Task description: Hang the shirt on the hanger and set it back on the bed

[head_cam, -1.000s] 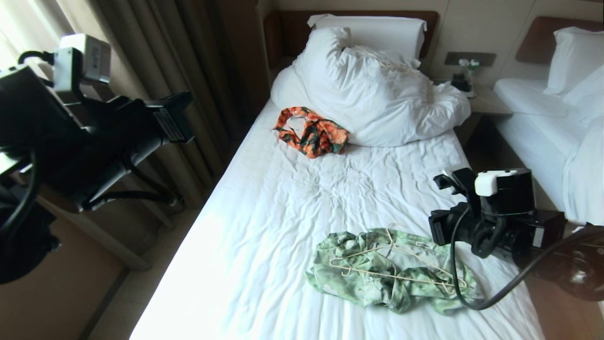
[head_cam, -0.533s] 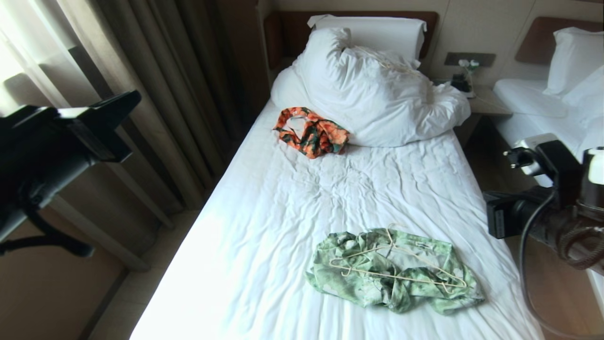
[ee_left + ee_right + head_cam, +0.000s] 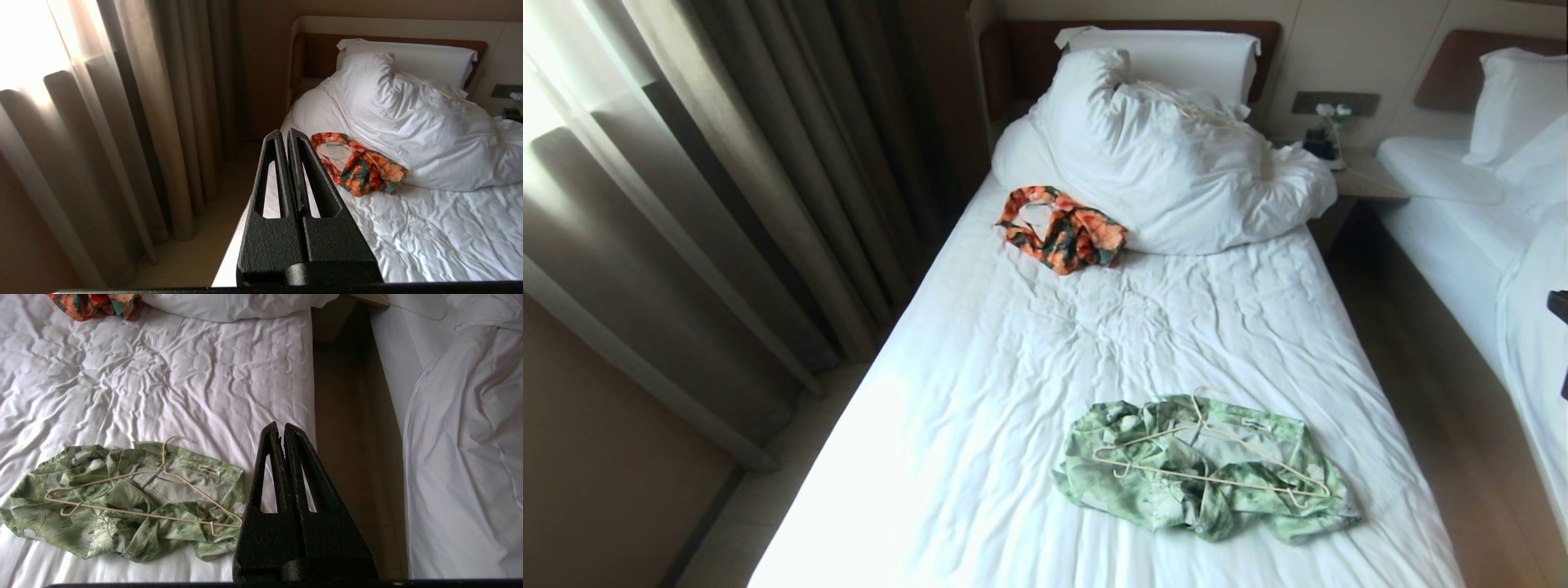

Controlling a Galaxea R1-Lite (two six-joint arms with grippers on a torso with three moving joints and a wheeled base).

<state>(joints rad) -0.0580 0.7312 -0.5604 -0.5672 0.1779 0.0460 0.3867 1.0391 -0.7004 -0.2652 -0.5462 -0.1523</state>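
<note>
The light green leaf-print shirt point(image 3: 1143, 498) lies crumpled on the near part of the bed point(image 3: 1094, 343). The cream wire hanger point(image 3: 1217, 479) rests flat on top of it, its hook pointing toward the pillows. Only a sliver of my right gripper shows in the head view, at the right edge. In the right wrist view my right gripper point(image 3: 281, 426) is shut and empty, held in the air over the bed's right edge, beside the shirt point(image 3: 114, 539) and hanger point(image 3: 143, 512). In the left wrist view my left gripper point(image 3: 286, 132) is shut and empty above the bed's left edge.
An orange-and-teal floral garment point(image 3: 1066, 229) lies by the bunched white duvet point(image 3: 1176, 163) near the headboard. Curtains point(image 3: 727, 204) hang along the left. A second white bed point(image 3: 1503, 245) stands at the right across a strip of wooden floor point(image 3: 1445, 425).
Both arms have pulled back in the head view, the left one out of it off the left side and the right one off the right but for a sliver of its gripper. The shirt and hanger have not moved.
</note>
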